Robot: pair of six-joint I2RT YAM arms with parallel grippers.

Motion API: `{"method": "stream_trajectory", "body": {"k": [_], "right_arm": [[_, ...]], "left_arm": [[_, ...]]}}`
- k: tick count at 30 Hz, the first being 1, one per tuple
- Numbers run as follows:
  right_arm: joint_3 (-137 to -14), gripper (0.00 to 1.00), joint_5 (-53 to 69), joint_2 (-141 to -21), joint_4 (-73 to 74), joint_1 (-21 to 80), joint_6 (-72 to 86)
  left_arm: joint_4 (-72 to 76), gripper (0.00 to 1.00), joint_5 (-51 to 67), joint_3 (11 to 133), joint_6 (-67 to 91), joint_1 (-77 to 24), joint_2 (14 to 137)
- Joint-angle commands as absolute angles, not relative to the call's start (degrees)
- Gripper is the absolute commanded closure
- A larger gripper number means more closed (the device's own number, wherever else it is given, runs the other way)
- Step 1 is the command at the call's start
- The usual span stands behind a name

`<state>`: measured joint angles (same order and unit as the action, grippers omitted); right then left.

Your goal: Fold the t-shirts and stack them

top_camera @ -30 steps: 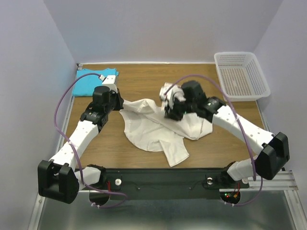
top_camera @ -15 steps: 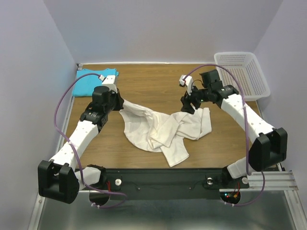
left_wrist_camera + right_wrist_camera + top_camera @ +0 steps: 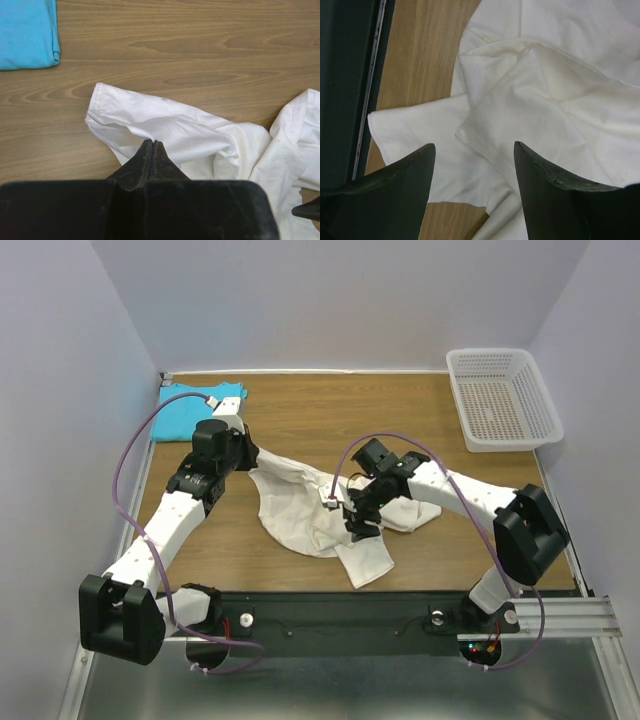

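Note:
The cream-white t-shirt lies crumpled on the middle of the wooden table. My left gripper is shut on a fold at its back-left edge; the left wrist view shows the closed fingertips pinching white cloth. My right gripper hovers open over the shirt's near-right part, pointing toward the front edge. Its fingers straddle layered white fabric without holding it. The turquoise t-shirt lies folded at the back-left corner, and its corner shows in the left wrist view.
A white mesh basket stands at the back right corner. The black front rail runs close below the shirt's lowest flap, and shows as a dark edge in the right wrist view. Purple walls close in both sides.
My right gripper let go of the white shirt, opened, swung up toward the back, then came forward over the shirt's near part. The released cloth dropped flat. The left arm stayed put.

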<state>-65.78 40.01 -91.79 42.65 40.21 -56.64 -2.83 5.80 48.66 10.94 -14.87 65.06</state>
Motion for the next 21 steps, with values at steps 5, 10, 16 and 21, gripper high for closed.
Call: {"method": "stream_trajectory", "body": {"k": [5, 10, 16, 21], "right_arm": [[-60.9, 0.34, 29.0, -94.5, 29.6, 46.0, -46.1], [-58.7, 0.36, 23.3, -95.4, 25.8, 48.2, -42.2], [-57.0, 0.43, 19.2, -96.1, 22.9, 50.3, -39.3], [-56.8, 0.54, 16.5, -95.1, 22.5, 50.3, -38.2]], "left_arm": [[-0.4, 1.0, 6.3, 49.7, 11.5, -14.5, 64.0], [-0.4, 1.0, 6.5, 49.0, 11.6, -14.5, 63.9], [-0.3, 1.0, 6.6, 48.7, 11.9, -14.5, 63.8], [-0.3, 1.0, 6.6, 48.5, 11.7, -14.4, 63.7]]}}
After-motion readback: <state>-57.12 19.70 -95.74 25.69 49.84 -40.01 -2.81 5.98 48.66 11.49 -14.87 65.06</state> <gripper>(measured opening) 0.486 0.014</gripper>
